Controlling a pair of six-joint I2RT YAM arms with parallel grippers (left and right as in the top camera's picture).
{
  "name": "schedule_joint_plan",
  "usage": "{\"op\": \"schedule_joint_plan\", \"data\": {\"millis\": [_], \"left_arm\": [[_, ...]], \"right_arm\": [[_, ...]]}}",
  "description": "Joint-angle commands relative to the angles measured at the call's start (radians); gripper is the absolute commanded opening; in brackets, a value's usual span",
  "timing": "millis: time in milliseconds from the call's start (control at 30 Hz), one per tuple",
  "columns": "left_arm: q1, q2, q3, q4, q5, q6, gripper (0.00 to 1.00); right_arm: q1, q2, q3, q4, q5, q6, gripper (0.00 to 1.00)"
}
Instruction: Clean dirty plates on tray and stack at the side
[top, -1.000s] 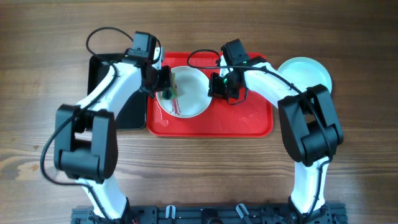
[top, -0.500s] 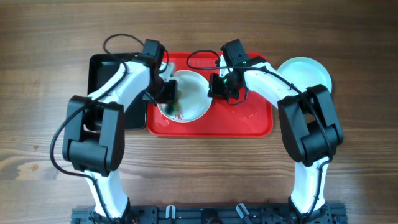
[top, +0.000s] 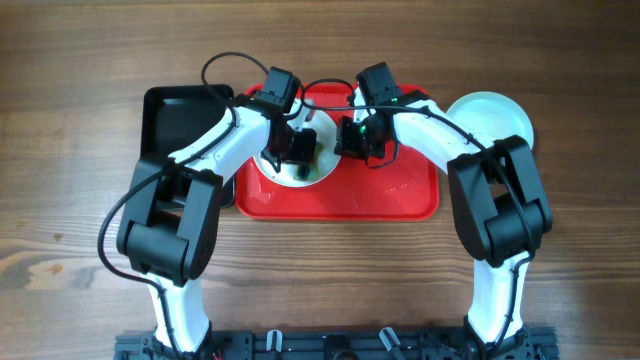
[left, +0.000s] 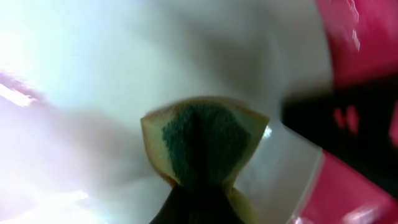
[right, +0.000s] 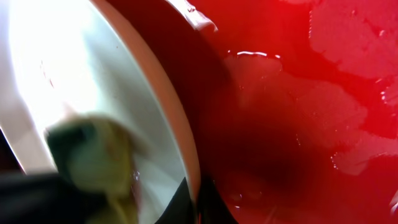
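Note:
A white plate (top: 282, 168) lies on the red tray (top: 380, 195), mostly under my arms. My left gripper (top: 305, 150) is shut on a yellow-and-green sponge (left: 205, 146) pressed onto the plate's surface (left: 93, 74). My right gripper (top: 345, 138) is shut on the plate's right rim (right: 183, 143), with one finger inside and one outside. The sponge also shows blurred in the right wrist view (right: 93, 155). Pale mint-blue plates (top: 490, 118) sit stacked on the table right of the tray; their number cannot be told.
A black rectangular tray (top: 175, 120) lies left of the red tray. The red tray's floor (right: 311, 93) is wet with smears. The wooden table (top: 80, 200) surrounds both trays.
My left gripper has swept the sponge rightward across the plate, from its left side toward its right. The red streaks seen earlier no longer show. My right gripper has stayed on the rim.

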Motion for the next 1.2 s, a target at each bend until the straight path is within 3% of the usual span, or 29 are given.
{"op": "schedule_joint_plan", "data": {"millis": [0, 167, 300, 533, 700, 767, 967, 1167], "left_arm": [[0.025, 0.026, -0.01, 0.071, -0.365, -0.175, 0.04], [0.025, 0.026, -0.01, 0.096, -0.618, -0.296, 0.04], [0.025, 0.026, -0.01, 0.069, -0.621, -0.296, 0.04], [0.024, 0.026, -0.01, -0.089, -0.148, -0.007, 0.04], [0.024, 0.026, -0.01, -0.219, 0.306, 0.318, 0.04], [0.024, 0.026, -0.01, -0.233, 0.383, 0.364, 0.04], [0.024, 0.026, -0.01, -0.115, 0.362, 0.317, 0.04], [0.024, 0.026, -0.01, 0.069, 0.075, 0.076, 0.04]], "right_arm": [[0.002, 0.05, -0.01, -0.012, 0.018, -0.005, 0.04], [0.002, 0.05, -0.01, -0.012, 0.018, -0.005, 0.04], [0.002, 0.05, -0.01, -0.011, 0.019, -0.005, 0.04], [0.002, 0.05, -0.01, -0.011, 0.022, -0.005, 0.04], [0.002, 0.05, -0.01, -0.012, 0.021, -0.005, 0.04], [0.002, 0.049, -0.01, -0.012, 0.021, -0.005, 0.04], [0.002, 0.05, -0.01, -0.014, 0.021, -0.005, 0.04], [0.002, 0.05, -0.01, -0.016, 0.021, -0.005, 0.04]]}}
